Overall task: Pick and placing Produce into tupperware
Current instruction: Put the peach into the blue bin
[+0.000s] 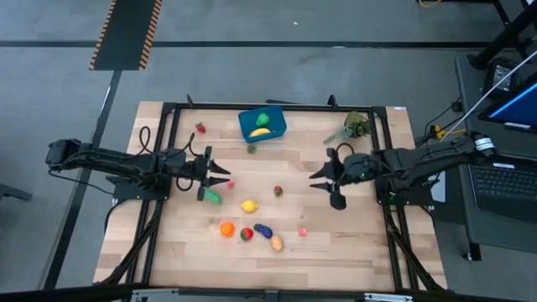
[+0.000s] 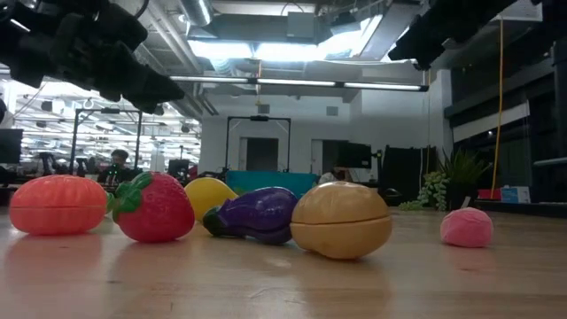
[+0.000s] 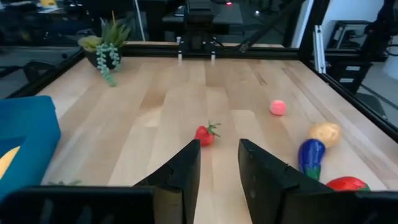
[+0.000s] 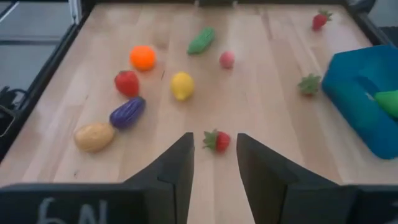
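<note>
Bench: pale wooden slatted bench (image 1: 352, 252) with a black frame round its edges.
Tupperware: small blue rectangular plastic box with rounded corners (image 1: 276, 127), near the middle of the bench's far edge.
In the box: green toy pepper (image 1: 263, 119) and yellow toy banana (image 1: 260, 132), side by side.
Beside the box: small green toy piece with leaves, just off the box's near side.
Far left corner: a red toy strawberry (image 1: 200, 127), well apart from the box.
Left tool: dark two-finger tool (image 1: 225, 177) over the left half of the bench; its fingers stand a little apart with nothing between them.
Near the left tool: green toy cucumber (image 1: 214, 197) just beside it, and a small pink round piece (image 1: 231, 183) by its tips, possibly a peach; too small to be sure.
Right tool: dark two-finger tool (image 1: 314, 181) over the right half of the bench; its fingers are also slightly spread and hold nothing.
Bench middle: yellow toy lemon (image 1: 249, 205) and a red toy strawberry (image 1: 278, 191), between the two tools.
Near-edge group: orange toy orange (image 1: 226, 228), a red strawberry with green leaves (image 1: 246, 234), purple toy eggplant (image 1: 263, 230) and tan toy potato (image 1: 276, 243), close together in a row.
Apart from the group: second small pink ball (image 1: 302, 231), just right of the potato.
Far right corner: leafy green plant sprig (image 1: 357, 126).
</note>
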You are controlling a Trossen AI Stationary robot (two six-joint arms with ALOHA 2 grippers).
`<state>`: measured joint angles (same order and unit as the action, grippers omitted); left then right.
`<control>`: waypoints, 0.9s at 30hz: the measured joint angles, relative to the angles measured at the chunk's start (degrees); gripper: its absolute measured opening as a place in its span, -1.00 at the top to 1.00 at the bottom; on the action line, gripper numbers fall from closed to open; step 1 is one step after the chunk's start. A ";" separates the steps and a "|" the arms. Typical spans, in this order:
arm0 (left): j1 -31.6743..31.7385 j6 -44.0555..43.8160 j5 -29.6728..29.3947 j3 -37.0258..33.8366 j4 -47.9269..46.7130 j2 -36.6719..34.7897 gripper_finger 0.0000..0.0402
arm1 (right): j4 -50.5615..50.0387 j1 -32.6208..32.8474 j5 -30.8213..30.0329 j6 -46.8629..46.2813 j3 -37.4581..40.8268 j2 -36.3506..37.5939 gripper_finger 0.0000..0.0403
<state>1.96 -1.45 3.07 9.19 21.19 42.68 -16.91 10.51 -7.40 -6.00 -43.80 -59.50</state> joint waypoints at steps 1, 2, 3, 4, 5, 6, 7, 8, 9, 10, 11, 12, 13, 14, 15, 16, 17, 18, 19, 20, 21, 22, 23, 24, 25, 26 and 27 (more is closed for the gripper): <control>-0.17 0.00 0.00 0.00 0.02 0.00 0.51 | -0.39 0.82 -0.56 -0.33 -0.64 -0.95 0.38; -0.34 -0.02 0.00 0.00 0.02 0.00 0.51 | -0.64 1.62 -1.30 -0.91 -1.35 -2.10 0.38; -0.43 -0.04 0.00 -0.02 0.02 0.00 0.52 | -0.90 2.36 -1.67 -1.31 -2.24 -3.48 0.38; -0.59 -0.17 0.00 -0.02 0.02 0.00 0.53 | -1.20 2.97 -1.74 -1.52 -3.17 -4.92 0.38; -0.70 -0.56 -0.01 -0.02 0.00 0.00 0.53 | -1.70 3.65 -1.73 -2.10 -4.23 -6.41 0.38; -0.87 -1.21 0.00 -0.02 0.01 0.00 0.54 | -2.15 4.31 -1.73 -2.93 -5.49 -8.04 0.37; -1.06 -1.67 -0.01 -0.02 0.00 0.00 0.54 | -2.77 4.99 -1.70 -3.52 -6.86 -9.55 0.35; -1.33 -2.24 -0.02 -0.02 0.00 0.00 0.55 | -3.78 5.71 -1.73 -4.05 -8.18 -11.09 0.33; -1.68 -2.56 0.00 -0.02 0.00 0.00 0.56 | -4.98 6.47 -1.74 -4.20 -9.51 -12.71 0.29; -2.07 -2.69 -0.02 -0.02 -0.02 0.01 0.56 | -6.19 7.24 -1.82 -4.22 -10.74 -14.29 0.25; -2.45 -2.69 -0.02 -0.02 -0.02 0.02 0.57 | -7.76 7.97 -2.02 -4.40 -12.04 -15.81 0.21; -2.91 -2.69 -0.02 -0.02 -0.02 0.02 0.57 | -9.27 8.58 -2.17 -4.86 -13.36 -17.32 0.16; -3.38 -2.69 -0.02 -0.02 -0.04 0.02 0.58 | -10.65 9.10 -2.51 -5.96 -14.69 -18.71 0.11; -3.91 -2.71 -0.02 -0.02 -0.04 0.02 0.59 | -12.11 9.51 -2.59 -7.36 -16.02 -20.04 0.06; -4.49 -2.70 -0.02 -0.02 -0.04 0.02 0.59 | -13.62 9.84 -2.61 -8.98 -17.28 -21.37 0.01; -5.00 -2.68 -0.01 -0.02 -0.07 0.02 0.60 | -15.43 10.16 -2.63 -10.40 -18.42 -22.63 -0.03; -5.46 -2.67 0.00 -0.02 -0.08 0.02 0.60 | -17.19 10.46 -2.66 -11.75 -19.55 -23.80 -0.07; -5.94 -2.69 0.00 -0.02 -0.11 0.02 0.61 | -18.60 10.75 -2.69 -13.19 -20.68 -24.97 -0.11; -6.36 -2.69 0.00 -0.02 -0.13 0.02 0.62 | -19.60 11.04 -2.71 -14.43 -21.65 -26.06 -0.14; -6.79 -2.69 -0.02 -0.02 -0.17 0.02 0.62 | -20.57 11.31 -2.71 -15.68 -22.53 -27.04 -0.18; -7.18 -2.69 -0.02 -0.02 -0.47 0.02 0.63 | -21.29 11.62 -2.63 -16.91 -23.38 -28.09 -0.20; -7.51 -2.69 0.00 -0.02 -1.14 0.02 0.64 | -21.49 11.94 -2.61 -17.93 -24.08 -29.21 -0.23; -7.82 -2.69 -0.02 -0.03 -1.79 0.03 0.64 | -21.69 12.20 -2.60 -18.44 -24.66 -30.29 -0.25; -8.09 -2.68 0.00 -0.04 -2.21 0.04 0.65 | -21.93 12.38 -2.35 -19.09 -24.99 -31.19 -0.26; -8.31 -2.69 -0.01 -0.04 -2.61 0.04 0.65 | -22.12 12.51 -1.70 -19.33 -25.34 -32.11 -0.28; -8.51 -2.69 -0.02 -0.04 -3.05 0.04 0.66 | -21.99 12.61 -1.09 -19.59 -25.66 -33.00 -0.29; -8.74 -2.69 -0.04 -0.04 -3.30 0.04 0.67 | -21.83 12.65 -0.12 -20.06 -25.80 -33.80 -0.30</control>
<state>-6.78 -4.14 3.03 9.15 17.89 42.72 -38.75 23.16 -7.52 -26.06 -69.61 -93.30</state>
